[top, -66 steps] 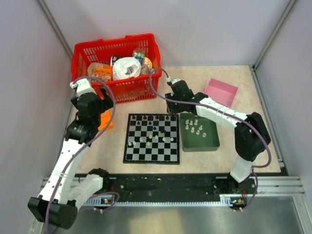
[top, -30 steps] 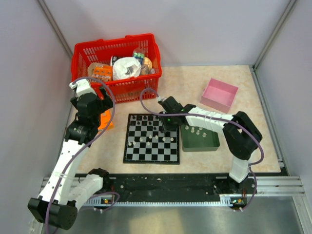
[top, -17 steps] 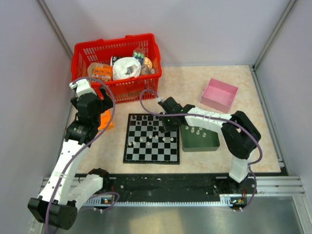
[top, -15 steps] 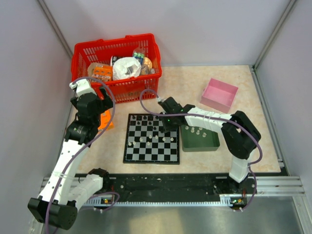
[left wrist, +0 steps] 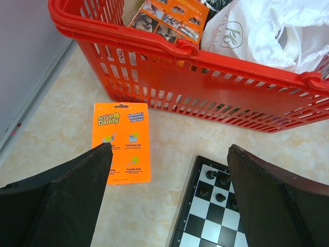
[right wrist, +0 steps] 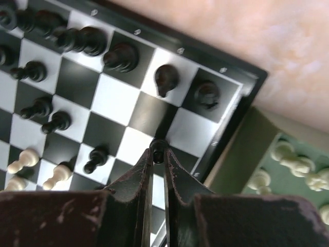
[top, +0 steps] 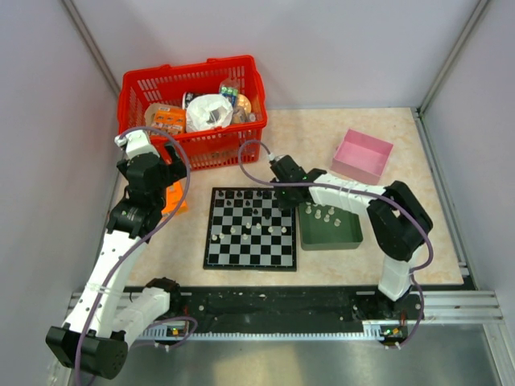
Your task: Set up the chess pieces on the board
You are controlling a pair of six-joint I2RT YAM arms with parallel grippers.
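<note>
The checkered board (top: 250,228) lies mid-table, with black pieces (right wrist: 119,56) along its far rows and a few pale pieces (right wrist: 23,160) further in. My right gripper (right wrist: 158,152) is shut on a small black piece (right wrist: 158,148), held just above the board's far right corner region; in the top view it is at the board's far right edge (top: 283,186). My left gripper (left wrist: 169,154) is open and empty, held high above the table left of the board's far left corner (left wrist: 216,180).
A dark green tray (top: 330,227) with pale pieces touches the board's right side. A red basket (top: 193,108) of items stands at the back left, an orange sponge pack (left wrist: 122,141) before it, a pink box (top: 364,156) at back right.
My right gripper moved from near the tray over the board's far right part, then drew back a little toward the far edge. The left arm has not moved.
</note>
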